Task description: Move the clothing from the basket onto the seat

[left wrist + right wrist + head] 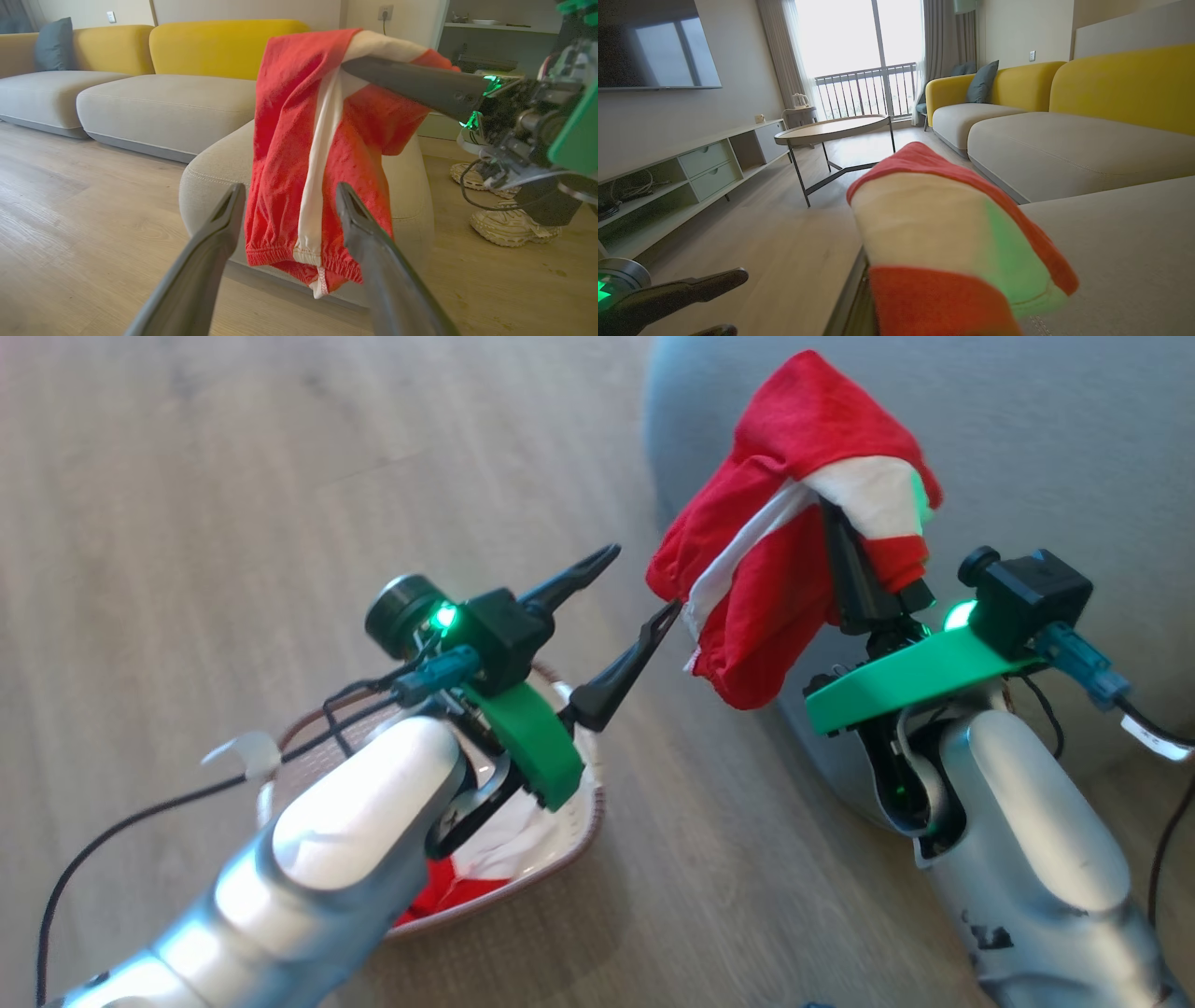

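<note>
Short of the seat (1027,429), over the basket (579,845), the left gripper (642,581) hangs empty, fingers apart. Beyond it, at the seat's rounded edge, the clothing (794,448) drapes downward over the right gripper (840,537), the arm nearer the seat. Its fingertips are buried in cloth, so its grip cannot be told.

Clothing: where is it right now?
In the head view the clothing hangs from the right gripper at upper right, against the edge of the seat, just beyond the open left gripper; more red-and-white fabric lies in the basket.
</note>
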You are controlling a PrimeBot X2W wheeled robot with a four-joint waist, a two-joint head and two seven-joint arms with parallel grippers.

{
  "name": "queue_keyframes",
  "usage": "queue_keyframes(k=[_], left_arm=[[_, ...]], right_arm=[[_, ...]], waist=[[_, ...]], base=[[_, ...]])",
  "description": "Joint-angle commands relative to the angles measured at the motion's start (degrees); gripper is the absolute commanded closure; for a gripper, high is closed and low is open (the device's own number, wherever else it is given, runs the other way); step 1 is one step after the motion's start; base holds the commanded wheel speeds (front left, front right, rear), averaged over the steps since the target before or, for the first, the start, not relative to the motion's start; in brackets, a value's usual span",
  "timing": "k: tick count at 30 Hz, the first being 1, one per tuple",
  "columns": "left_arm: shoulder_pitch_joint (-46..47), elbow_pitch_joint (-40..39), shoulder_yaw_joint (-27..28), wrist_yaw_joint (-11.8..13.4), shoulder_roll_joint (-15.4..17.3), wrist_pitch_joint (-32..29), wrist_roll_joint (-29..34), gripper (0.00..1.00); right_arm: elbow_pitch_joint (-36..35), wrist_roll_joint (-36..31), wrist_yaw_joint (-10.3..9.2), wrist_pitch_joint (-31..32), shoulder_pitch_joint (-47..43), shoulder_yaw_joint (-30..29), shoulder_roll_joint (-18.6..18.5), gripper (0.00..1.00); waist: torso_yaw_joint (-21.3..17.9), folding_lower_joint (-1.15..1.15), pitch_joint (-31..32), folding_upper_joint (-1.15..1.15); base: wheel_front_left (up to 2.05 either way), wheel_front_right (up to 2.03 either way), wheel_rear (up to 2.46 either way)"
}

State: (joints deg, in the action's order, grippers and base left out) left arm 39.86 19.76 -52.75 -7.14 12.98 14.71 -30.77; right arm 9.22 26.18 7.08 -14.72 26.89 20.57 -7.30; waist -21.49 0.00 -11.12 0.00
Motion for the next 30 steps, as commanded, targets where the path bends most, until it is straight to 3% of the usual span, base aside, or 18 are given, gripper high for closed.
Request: queue_keyframes(k=[1,7,20,30], left_arm=[[1.2,-1.7,2.6,-0.4,1.6,0.3,0.5,0.00],[-0.4,-2.3,3.3,-0.4,1.4,0.3,0.7,0.00],[1.4,-3.4,0.0,-0.4,1.5,0.3,-0.3,0.00],[3.2,-5.5,-1.7,-0.4,3.5,0.3,0.3,0.00]], right_arm=[[-2.5,-0.4,0.41,-0.3,0.2,0.1,0.9,1.00],[-4.2,-1.2,0.41,-0.3,-1.7,-1.6,1.5,1.00],[-8.8,-5.2,0.41,-0.3,-6.4,-10.2,2.6,1.00],[-4.4,-8.8,0.41,-0.3,2.2,-15.9,3.8,1.00]], waist=[[-3.8,0.00,0.3,0.00],[-9.2,0.00,1.0,0.00],[-10.4,0.00,-1.2,0.00],[-10.4,0.00,-6.9,0.00]], base=[[0.00,0.00,0.00],[0.00,0.00,0.00],[0.00,0.00,0.00],[0.00,0.00,0.00]])
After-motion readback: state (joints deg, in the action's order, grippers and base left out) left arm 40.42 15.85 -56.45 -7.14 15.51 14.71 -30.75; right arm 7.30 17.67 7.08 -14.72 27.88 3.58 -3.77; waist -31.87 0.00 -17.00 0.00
